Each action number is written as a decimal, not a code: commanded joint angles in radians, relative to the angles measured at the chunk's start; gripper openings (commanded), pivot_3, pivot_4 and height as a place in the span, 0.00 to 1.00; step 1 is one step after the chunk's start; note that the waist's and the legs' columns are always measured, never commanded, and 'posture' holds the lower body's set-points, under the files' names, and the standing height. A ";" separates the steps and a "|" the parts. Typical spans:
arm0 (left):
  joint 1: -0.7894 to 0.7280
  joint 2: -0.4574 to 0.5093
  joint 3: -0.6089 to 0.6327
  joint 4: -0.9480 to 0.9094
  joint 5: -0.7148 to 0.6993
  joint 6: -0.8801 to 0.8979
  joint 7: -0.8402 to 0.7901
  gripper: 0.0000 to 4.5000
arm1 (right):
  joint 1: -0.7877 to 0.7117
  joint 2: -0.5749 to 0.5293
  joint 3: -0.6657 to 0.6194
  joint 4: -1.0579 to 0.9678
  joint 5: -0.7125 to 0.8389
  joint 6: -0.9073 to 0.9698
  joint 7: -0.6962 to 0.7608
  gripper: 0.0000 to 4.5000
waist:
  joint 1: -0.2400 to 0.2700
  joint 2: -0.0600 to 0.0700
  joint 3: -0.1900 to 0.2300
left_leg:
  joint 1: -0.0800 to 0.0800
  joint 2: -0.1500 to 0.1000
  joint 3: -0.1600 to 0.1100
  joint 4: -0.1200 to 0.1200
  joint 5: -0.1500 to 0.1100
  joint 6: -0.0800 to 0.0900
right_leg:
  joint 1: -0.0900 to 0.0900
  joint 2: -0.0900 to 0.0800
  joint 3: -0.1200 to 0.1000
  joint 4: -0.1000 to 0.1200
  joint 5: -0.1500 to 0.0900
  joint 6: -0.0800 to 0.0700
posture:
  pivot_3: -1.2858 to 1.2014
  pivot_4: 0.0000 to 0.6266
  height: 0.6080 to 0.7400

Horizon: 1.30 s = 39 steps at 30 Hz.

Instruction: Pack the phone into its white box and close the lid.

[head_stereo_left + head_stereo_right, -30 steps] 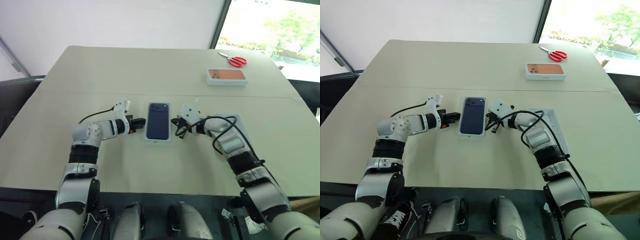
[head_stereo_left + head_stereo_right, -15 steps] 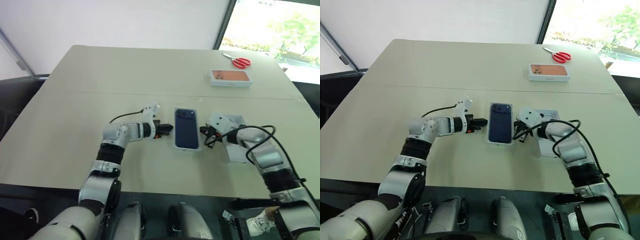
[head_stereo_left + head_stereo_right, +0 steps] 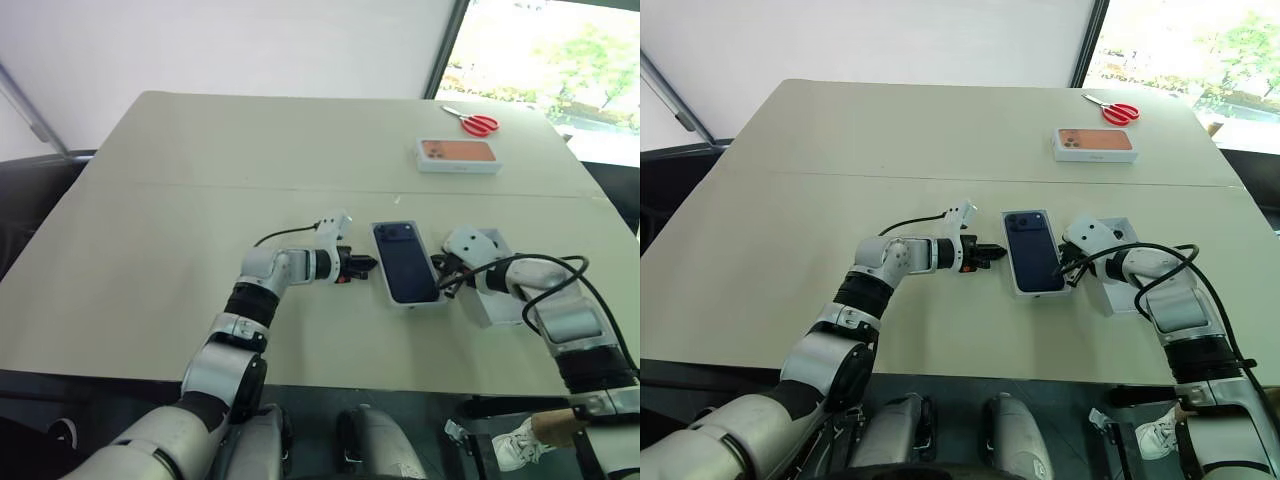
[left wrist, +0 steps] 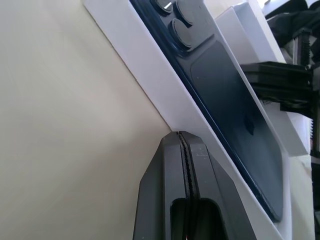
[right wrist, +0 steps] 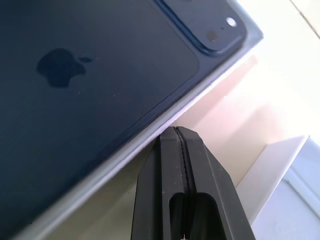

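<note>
On the beige table (image 3: 200,200), the dark blue phone in its white box lies flat between the two grippers. The left gripper (image 3: 365,265) and right gripper (image 3: 440,280), both clenched empty, press its opposite edges. The white lid (image 3: 495,300) sits just beside.

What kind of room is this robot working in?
Probably an indoor test room or office, though I can't be sure: one big plain beige table, a bare white wall behind it, and a window looking out on green trees. Red-handled scissors lie at the table's far edge.
</note>
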 commanded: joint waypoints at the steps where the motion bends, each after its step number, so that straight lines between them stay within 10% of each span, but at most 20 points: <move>1: -0.019 -0.014 -0.015 -0.013 0.008 -0.020 -0.021 0.01 | 0.004 0.017 0.024 -0.039 0.017 -0.007 0.016 0.00 | -0.001 0.000 0.000 | 0.000 0.000 0.000 0.000 0.000 0.000 | 0.000 0.000 0.000 0.000 0.000 0.000 | 0.52 0.24 1.00; 39: 0.001 0.067 0.027 -0.033 0.037 -0.075 -0.025 0.01 | -0.012 -0.003 0.079 -0.024 -0.018 -0.030 0.078 0.00 | -0.026 0.000 0.000 | 0.001 0.001 0.000 0.000 0.000 -0.001 | 0.000 0.001 0.000 0.001 0.000 0.000 | 0.52 0.24 1.00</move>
